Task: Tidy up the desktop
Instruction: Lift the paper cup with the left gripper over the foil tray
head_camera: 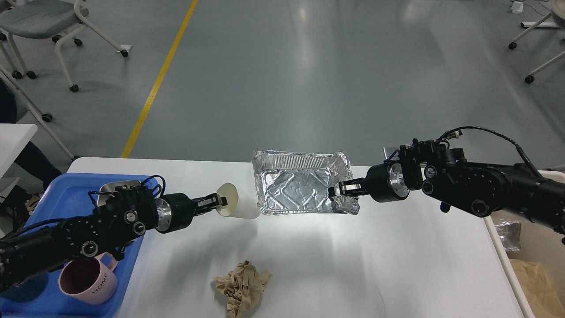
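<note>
The white desktop [362,265] fills the lower half of the head view. My left gripper [219,202] is shut on the rim of a white paper cup [238,207], which lies tipped on its side with its mouth facing the arm. My right gripper [336,190] is shut on the right rim of a crumpled foil tray [295,189], held tilted with its inside facing me, near the desk's far edge. A crumpled brown paper wad [242,287] lies on the desk near the front.
At the left sits a blue tray [62,194] holding a metal dish [108,191] and a pink mug [86,280]. A beige bin [536,265] with foil and brown paper inside stands off the desk's right edge. Chairs stand on the floor beyond.
</note>
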`<state>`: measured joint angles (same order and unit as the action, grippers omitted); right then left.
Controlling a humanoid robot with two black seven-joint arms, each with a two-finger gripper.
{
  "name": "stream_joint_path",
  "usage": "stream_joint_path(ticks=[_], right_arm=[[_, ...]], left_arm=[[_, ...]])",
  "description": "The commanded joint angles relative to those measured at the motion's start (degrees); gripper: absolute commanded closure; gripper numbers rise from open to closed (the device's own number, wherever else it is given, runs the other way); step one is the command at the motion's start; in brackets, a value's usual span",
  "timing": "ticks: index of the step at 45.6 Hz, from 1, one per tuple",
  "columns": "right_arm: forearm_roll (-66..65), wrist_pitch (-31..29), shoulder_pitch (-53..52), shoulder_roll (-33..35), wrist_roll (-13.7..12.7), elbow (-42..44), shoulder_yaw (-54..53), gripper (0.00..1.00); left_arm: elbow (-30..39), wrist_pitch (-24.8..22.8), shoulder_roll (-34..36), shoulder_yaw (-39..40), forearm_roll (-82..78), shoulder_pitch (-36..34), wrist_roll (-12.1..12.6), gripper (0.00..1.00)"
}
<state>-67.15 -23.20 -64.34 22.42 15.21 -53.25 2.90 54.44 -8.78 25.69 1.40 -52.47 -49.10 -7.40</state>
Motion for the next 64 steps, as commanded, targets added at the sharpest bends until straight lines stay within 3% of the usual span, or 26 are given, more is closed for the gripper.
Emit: stream_joint_path(ticks=[1,15,31,39,47,58,64], right_arm=[[0.5,0.0,-0.1,0.0,0.0,0.1,0.2,1.0],[0.9,0.0,-0.7,-2.0,0.0,0.9,0.6,1.0],[0.9,-0.1,-0.5,-3.2,0.0,1.7,0.7,1.0],[0.9,-0.1,-0.6,-4.0,0.0,2.3,0.7,1.0],[1.3,-0.3,-0.7,-4.0,0.0,2.3,0.8,1.0],[1.7,-0.3,-1.1,-4.7,0.0,3.1,0.7,1.0],[1.9,-0.3,-1.1,-4.9,0.0,3.2,0.8,1.0]], left_arm=[[3.9,-0.1,6.3,0.0,0.1,-1.3,-0.2,1.0],[15.9,-1.0,21.8,0.0,0.4,-6.8,-0.2,0.99],[22.7,-7.8,35.3,0.4,0.4,-14.7,-0.8,0.98],[22.7,-9.2,34.3,0.8,1.2,-21.6,-0.3,0.98],[23.7,-8.9,28.5,0.5,4.2,-25.7,-0.2,0.98],[23.7,-8.5,18.5,-0.3,4.2,-26.5,0.4,0.95],[23.6,-7.4,15.0,-4.6,4.2,-26.5,0.3,0.95]])
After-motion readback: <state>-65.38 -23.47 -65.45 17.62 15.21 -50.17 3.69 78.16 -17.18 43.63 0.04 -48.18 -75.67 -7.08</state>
